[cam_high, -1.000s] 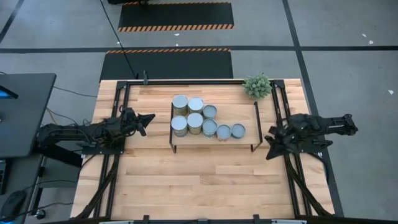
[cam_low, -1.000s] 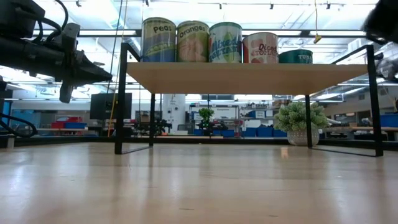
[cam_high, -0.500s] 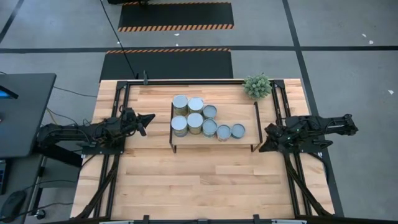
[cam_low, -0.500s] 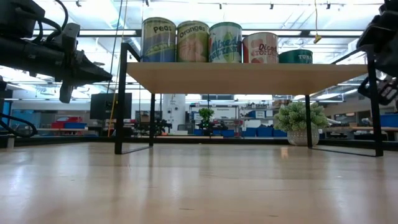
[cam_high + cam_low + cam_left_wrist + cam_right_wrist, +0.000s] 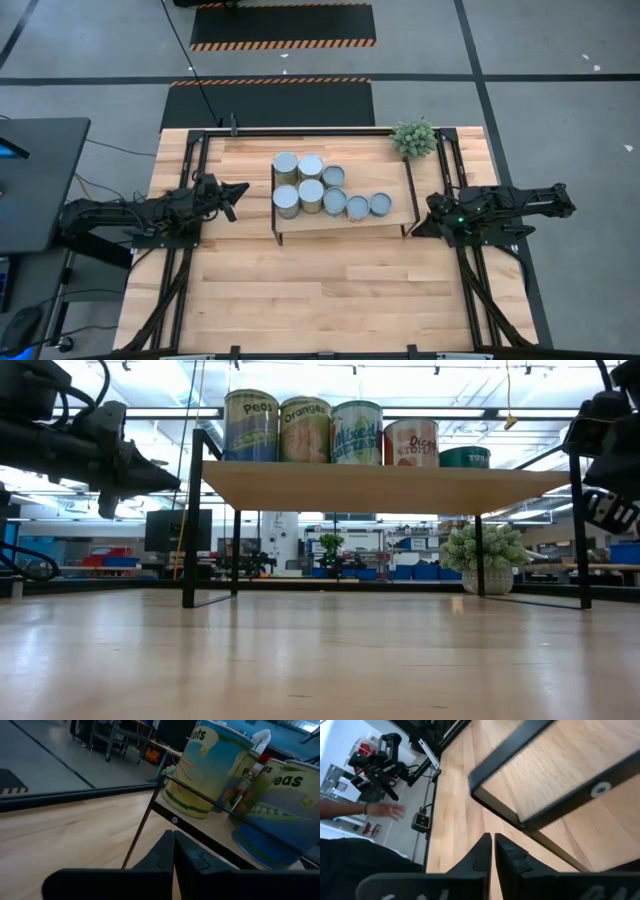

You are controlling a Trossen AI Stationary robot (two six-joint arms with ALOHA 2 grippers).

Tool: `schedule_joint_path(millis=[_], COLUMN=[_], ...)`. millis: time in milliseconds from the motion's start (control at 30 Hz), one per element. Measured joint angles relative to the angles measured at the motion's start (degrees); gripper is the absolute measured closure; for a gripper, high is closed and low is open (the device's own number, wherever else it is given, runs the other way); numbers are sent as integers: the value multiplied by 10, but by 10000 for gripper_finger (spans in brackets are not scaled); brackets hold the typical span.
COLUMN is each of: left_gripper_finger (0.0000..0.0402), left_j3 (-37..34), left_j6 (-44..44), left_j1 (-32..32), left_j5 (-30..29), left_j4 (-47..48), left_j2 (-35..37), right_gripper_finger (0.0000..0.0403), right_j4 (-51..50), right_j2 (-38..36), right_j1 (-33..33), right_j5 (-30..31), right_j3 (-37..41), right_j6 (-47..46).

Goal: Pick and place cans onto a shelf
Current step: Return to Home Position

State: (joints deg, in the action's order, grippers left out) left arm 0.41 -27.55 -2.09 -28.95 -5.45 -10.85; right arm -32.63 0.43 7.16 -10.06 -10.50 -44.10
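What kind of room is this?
Probably a robot lab or workshop: two robot arms at a wooden table, striped warning mats on the floor, and blue storage bins behind.

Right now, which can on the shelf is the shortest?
The green tuna can, rightmost in the low view's row; the other four visible there stand clearly taller.

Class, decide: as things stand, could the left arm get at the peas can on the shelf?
Probably yes. The left gripper sits shut just off the left end of the shelf, and the peas can stands at that end with only the shelf's raised end rail between; the gripper must open first.
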Motion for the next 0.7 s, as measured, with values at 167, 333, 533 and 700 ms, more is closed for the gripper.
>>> schedule_joint_path(millis=[167, 333, 533, 700], left_gripper_finger=[390, 390, 390, 390], left_j3=[0, 0, 0, 0], left_j6=[-2, -3, -2, -2], left_j1=[0, 0, 0, 0], left_j5=[-2, -1, 0, 0], left_j4=[-24, -29, -31, -33], left_j2=[0, 0, 0, 0], right_gripper_finger=[377, 376, 375, 375], right_j4=[10, 10, 10, 10], right_j2=[0, 0, 0, 0], right_j1=[0, 0, 0, 0], right_j5=[-1, -1, -1, -1], right_j3=[0, 0, 0, 0], right_j6=[1, 1, 1, 1])
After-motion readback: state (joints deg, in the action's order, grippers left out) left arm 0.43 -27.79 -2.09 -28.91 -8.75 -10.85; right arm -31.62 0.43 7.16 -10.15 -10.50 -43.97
